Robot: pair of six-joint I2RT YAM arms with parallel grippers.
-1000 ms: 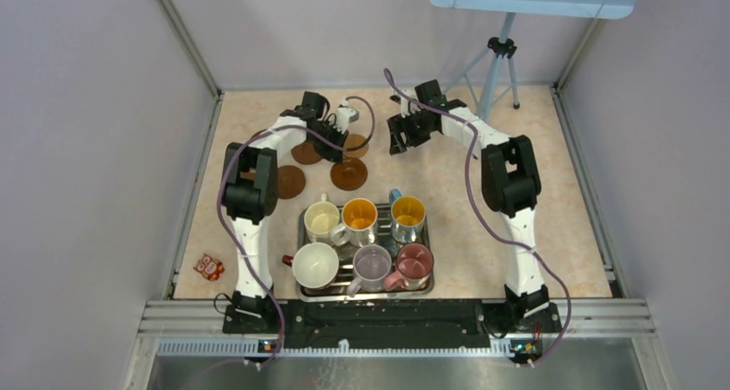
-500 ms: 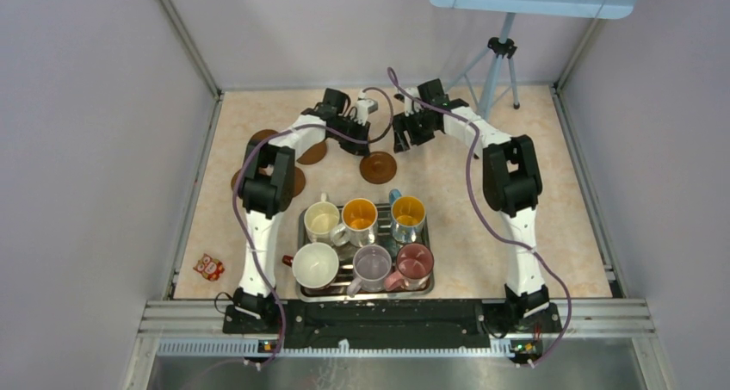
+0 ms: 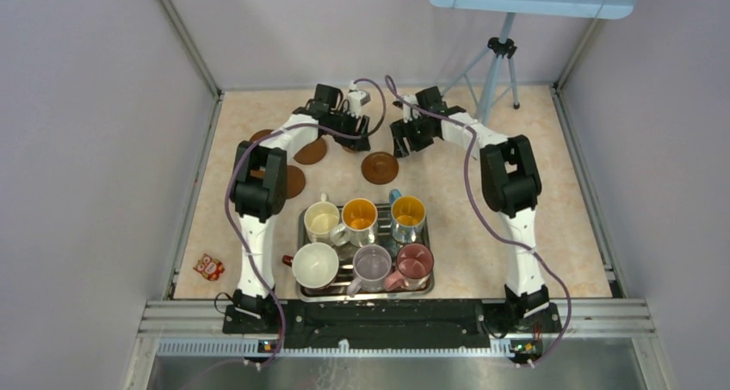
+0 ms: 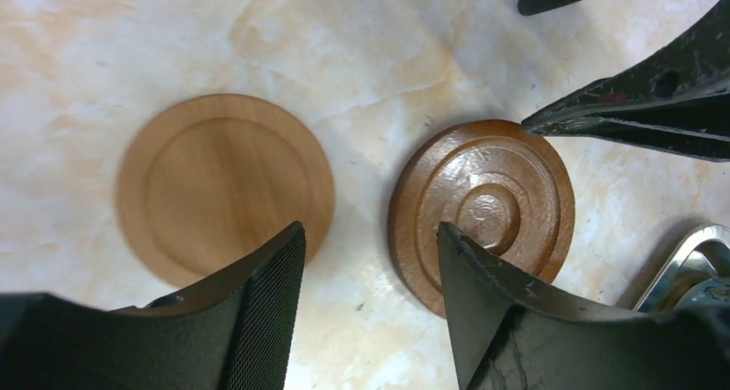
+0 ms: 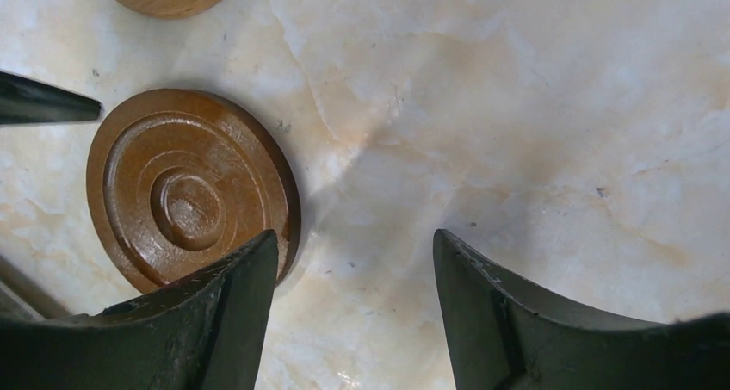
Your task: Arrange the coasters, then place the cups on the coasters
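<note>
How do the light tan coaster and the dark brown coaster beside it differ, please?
Colour: the light tan coaster is pale and matte; the dark brown coaster is reddish and glossy. Face: the light tan coaster has a plain centre inside one rim; the dark brown coaster has concentric rings around a central hollow. Both are round, lie flat on the table, apart.

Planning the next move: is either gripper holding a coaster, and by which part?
Nothing is held. The left gripper and right gripper are both open, only table between their jaws; the dark coaster and tan coaster lie flat on it.
</note>
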